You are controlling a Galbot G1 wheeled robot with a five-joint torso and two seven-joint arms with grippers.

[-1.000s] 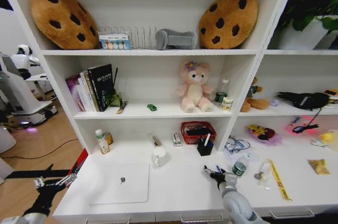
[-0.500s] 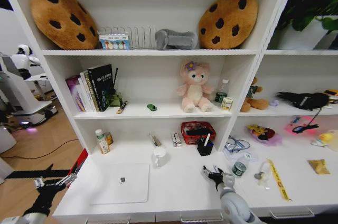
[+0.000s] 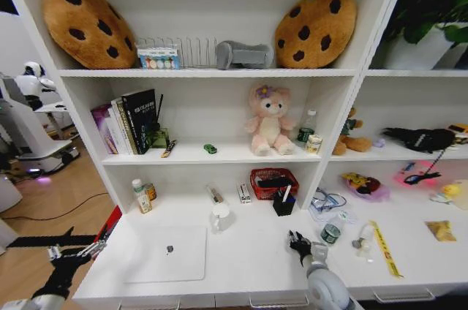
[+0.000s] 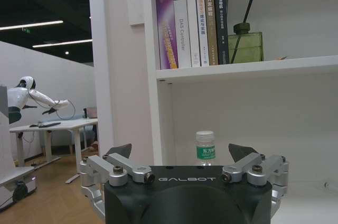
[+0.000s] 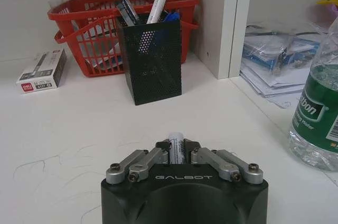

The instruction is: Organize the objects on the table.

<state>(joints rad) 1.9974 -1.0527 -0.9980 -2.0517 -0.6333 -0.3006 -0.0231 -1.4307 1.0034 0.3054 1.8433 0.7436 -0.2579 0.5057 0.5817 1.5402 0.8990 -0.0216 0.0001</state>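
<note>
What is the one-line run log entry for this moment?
right gripper: shut on marker, above table, facing pen holder | left gripper: open, idle at table's left end | laptop: closed

We are seeing only the white tip of the marker (image 5: 176, 147) poking from the right claw (image 5: 177, 155); its body is hiding behind the housing.

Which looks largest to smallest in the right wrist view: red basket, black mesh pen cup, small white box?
As seen there:
1. red basket
2. black mesh pen cup, nearer the camera, which may flatter it
3. small white box
</note>
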